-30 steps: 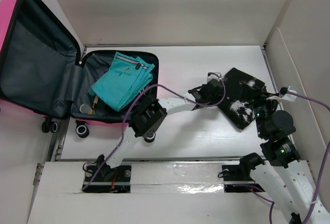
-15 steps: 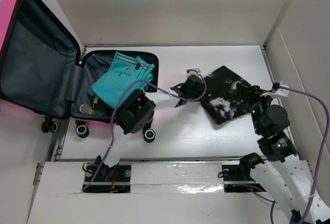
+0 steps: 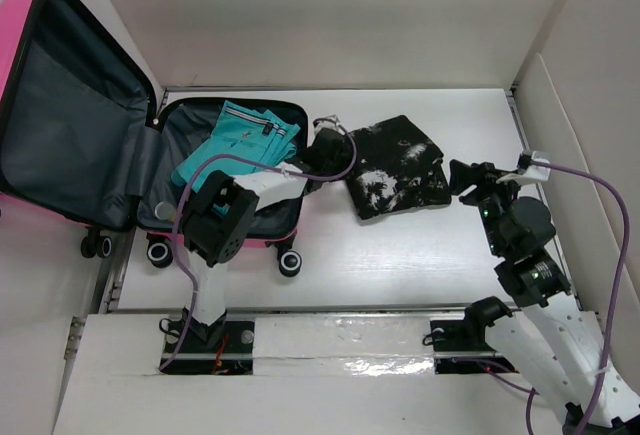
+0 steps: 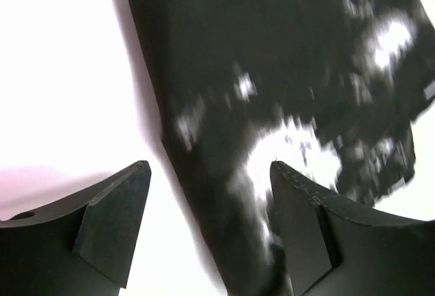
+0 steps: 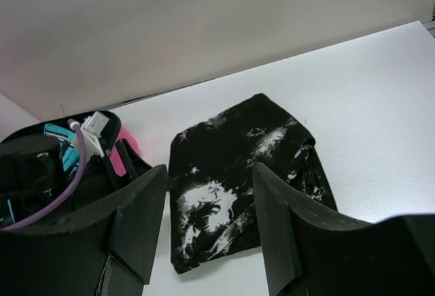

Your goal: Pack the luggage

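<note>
Teal clothing (image 3: 236,153) in open luggage (image 3: 70,125), black garment (image 3: 395,167) on tabletop (image 3: 400,255) at its 3 o'clock, left tool (image 4: 207,173) released astride garment's edge, right tool (image 5: 209,168) released, empty.

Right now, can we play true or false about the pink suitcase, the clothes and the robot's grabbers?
1. The suitcase is open. True.
2. The black cloth is inside the suitcase. False: it lies on the white table, to the right of the suitcase.
3. Teal clothes lie in the suitcase. True.
4. The right gripper is holding the black cloth. False: its fingers are apart and empty, well above the table.
5. The left gripper has its fingers apart, at the cloth's edge. True.
</note>
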### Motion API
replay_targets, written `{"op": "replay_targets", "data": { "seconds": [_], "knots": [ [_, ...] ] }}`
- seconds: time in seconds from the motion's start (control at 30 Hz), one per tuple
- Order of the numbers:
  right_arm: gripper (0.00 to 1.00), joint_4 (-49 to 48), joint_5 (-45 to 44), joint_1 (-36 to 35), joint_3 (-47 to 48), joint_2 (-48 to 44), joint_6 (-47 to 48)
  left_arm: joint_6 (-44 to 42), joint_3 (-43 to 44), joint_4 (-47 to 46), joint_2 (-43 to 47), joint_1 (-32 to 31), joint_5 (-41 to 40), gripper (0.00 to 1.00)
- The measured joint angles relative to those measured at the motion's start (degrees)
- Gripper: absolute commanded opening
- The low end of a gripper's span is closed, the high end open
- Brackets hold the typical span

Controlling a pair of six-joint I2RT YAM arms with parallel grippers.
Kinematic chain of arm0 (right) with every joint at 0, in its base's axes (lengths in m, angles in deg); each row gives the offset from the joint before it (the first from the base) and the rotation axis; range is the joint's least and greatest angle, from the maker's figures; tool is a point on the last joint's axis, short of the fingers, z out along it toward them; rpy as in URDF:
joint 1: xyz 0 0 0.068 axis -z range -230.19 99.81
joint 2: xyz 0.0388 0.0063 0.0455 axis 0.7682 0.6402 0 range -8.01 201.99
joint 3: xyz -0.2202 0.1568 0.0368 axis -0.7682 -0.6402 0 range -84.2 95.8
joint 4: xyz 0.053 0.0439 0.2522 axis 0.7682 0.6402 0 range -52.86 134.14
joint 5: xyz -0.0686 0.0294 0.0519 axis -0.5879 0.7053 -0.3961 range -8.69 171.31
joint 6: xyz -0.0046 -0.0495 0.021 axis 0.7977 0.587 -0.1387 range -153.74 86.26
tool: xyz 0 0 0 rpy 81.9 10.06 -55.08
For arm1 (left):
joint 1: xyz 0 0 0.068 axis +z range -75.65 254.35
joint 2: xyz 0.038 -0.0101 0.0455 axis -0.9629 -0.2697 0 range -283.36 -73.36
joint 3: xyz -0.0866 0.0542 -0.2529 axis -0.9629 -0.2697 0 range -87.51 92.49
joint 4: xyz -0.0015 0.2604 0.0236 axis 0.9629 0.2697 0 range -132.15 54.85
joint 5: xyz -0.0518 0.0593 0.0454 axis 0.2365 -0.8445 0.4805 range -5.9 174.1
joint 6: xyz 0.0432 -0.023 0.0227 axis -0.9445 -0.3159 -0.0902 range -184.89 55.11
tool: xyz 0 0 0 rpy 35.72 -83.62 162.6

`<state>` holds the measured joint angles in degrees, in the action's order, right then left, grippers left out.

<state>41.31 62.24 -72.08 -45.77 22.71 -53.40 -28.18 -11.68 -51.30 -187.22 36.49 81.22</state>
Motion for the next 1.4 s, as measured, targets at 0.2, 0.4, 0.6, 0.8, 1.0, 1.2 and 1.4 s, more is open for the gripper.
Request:
{"op": "replay_targets", "data": {
  "seconds": [0.2, 0.4, 0.6, 0.8, 1.0, 1.2, 1.4],
  "knots": [
    [0.59, -0.3, 0.7, 0.0, 0.0, 0.4, 0.0, 2.4, -5.9, -0.8, 2.6, -2.7, -0.9, 0.68],
    [0.59, -0.3, 1.1, 0.0, 0.0, 0.3, 0.0, 3.3, 2.3, 2.1, -4.9, -4.1, -4.2, 0.64],
    [0.59, -0.3, 1.1, 0.0, 0.0, -0.7, 0.0, 3.6, 11.2, 3.0, -11.7, -4.8, -7.0, 0.32],
    [0.59, -0.3, 1.2, 0.0, 0.0, -1.4, 0.0, 3.3, 11.4, 1.6, -12.2, -4.8, -7.4, 0.0],
    [0.59, -0.3, 1.5, 0.0, 0.0, -1.4, 0.0, -1.7, 16.0, 6.4, -12.1, -4.8, -6.1, 0.0],
    [0.59, -0.3, 1.4, 0.0, 0.0, -1.4, 0.0, -9.6, 23.2, 15.6, -6.4, -4.5, -2.1, 0.0],
    [0.59, -0.2, 1.0, 0.0, 0.0, -2.1, 0.0, -15.5, 27.8, 25.6, 7.5, -0.3, 4.5, 0.0]
  ]
}}
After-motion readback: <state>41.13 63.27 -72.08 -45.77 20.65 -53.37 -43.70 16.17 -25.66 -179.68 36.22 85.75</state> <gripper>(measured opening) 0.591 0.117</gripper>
